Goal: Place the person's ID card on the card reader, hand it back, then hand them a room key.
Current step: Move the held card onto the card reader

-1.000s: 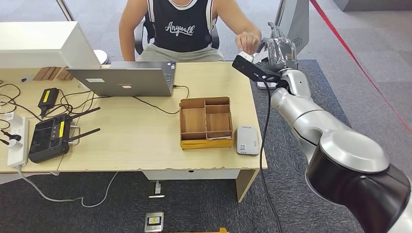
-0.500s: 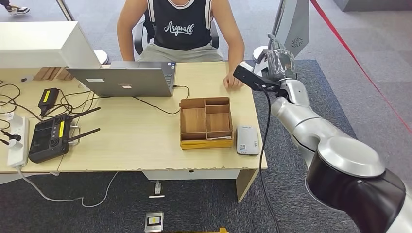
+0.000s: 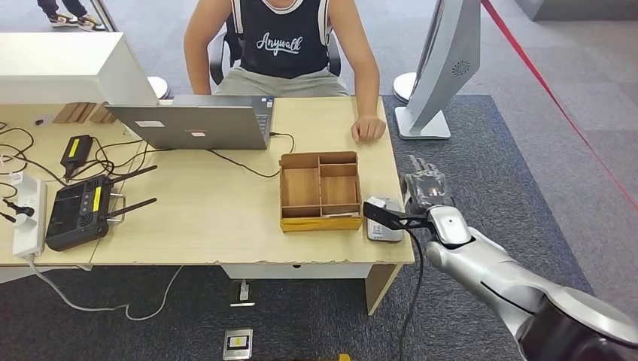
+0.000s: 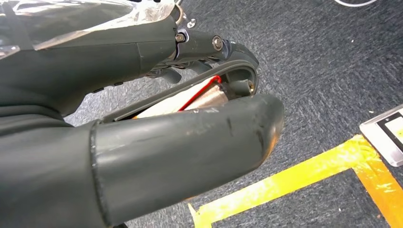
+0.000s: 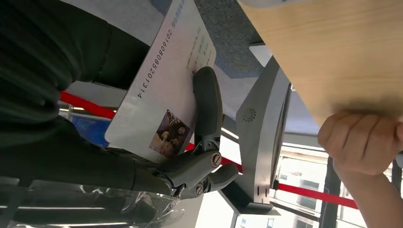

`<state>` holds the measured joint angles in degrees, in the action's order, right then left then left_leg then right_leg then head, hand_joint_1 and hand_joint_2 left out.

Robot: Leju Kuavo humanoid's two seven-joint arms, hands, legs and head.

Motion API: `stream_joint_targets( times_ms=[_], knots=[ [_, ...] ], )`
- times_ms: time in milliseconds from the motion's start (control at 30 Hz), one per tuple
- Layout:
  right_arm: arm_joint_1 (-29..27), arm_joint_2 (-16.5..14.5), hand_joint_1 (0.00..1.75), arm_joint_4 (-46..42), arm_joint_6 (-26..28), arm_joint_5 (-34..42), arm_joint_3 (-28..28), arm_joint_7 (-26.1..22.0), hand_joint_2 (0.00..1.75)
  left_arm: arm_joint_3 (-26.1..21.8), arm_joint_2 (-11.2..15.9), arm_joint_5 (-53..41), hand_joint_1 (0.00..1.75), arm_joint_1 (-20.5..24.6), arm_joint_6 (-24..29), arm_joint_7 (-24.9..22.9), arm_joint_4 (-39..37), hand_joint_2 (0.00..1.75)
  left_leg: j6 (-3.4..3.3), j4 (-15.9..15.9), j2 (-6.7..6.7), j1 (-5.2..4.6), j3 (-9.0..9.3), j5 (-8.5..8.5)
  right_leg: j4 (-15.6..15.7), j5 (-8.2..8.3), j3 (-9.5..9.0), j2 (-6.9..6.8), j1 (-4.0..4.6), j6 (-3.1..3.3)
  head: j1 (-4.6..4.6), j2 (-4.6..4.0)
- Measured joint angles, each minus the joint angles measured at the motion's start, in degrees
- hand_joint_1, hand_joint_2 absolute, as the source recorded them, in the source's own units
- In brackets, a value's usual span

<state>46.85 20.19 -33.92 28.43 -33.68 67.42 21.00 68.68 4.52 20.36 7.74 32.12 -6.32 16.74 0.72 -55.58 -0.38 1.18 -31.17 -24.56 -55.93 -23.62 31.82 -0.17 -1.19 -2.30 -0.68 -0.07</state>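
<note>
My right hand (image 3: 425, 188) hangs just past the table's right edge, close beside the grey-white card reader (image 3: 382, 219). The black wrist camera partly covers the reader. In the right wrist view the hand's fingers (image 5: 206, 102) pinch a white ID card (image 5: 161, 90) with a small photo and a printed number. The person sits across the table with one hand (image 3: 369, 128) resting on the far right corner, the same hand (image 5: 361, 142) that lies on the tabletop edge in the right wrist view. My left hand (image 4: 142, 142) hangs over the carpet, fingers curled in towards the thumb, holding nothing.
A wooden compartment tray (image 3: 318, 188) stands left of the reader. A laptop (image 3: 192, 124), a black controller (image 3: 75, 214), cables and a power strip (image 3: 26, 218) fill the table's left half. A white kiosk stand (image 3: 440, 68) rises beyond the right corner.
My right arm has dropped from up near the person down to beside the card reader, carrying the card. The person's hand let go and settled on the table corner.
</note>
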Motion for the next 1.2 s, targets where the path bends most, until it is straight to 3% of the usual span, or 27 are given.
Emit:
stream_joint_targets(
  times_ms=[233, 500, 833, 1200],
  knots=[
    [-7.97, 3.82, 1.75, -11.43, -3.43, -2.46, -11.87, -1.22, 1.75, -0.35, -0.02, 1.04, 0.0, -0.83, 1.03, 0.36, 0.0, 0.0, 0.0, 0.0, 0.02, 0.0, -0.03, 0.0, -0.01, -0.01, 0.0, 0.01, 0.0, 0.02, 0.01, 0.0],
    [-12.32, 3.9, 1.75, -17.48, -4.12, -3.94, -19.56, -2.82, 1.75, -0.57, -0.11, 1.63, 0.0, -0.93, 1.6, 0.35, 0.0, 0.0, 0.01, 0.01, 0.05, 0.0, -0.04, 0.01, -0.02, -0.01, 0.02, 0.01, 0.0, 0.02, 0.02, 0.0],
    [-13.1, 2.34, 1.75, -19.73, -4.46, -4.32, -23.59, -4.38, 1.75, -0.92, -0.17, 1.55, 0.0, -0.89, 1.54, 0.31, 0.0, 0.0, 0.01, 0.01, 0.05, 0.0, -0.04, 0.01, -0.03, -0.01, 0.03, 0.01, 0.0, 0.02, 0.02, 0.0],
    [-14.28, 0.76, 1.75, -20.28, -5.81, -4.74, -24.37, -4.58, 1.75, -0.9, -0.17, 1.27, 0.0, -0.49, 0.78, 0.25, 0.0, 0.0, 0.01, 0.01, 0.06, 0.0, -0.04, 0.01, -0.03, -0.01, 0.04, 0.01, 0.0, 0.02, 0.02, 0.0]
  ],
)
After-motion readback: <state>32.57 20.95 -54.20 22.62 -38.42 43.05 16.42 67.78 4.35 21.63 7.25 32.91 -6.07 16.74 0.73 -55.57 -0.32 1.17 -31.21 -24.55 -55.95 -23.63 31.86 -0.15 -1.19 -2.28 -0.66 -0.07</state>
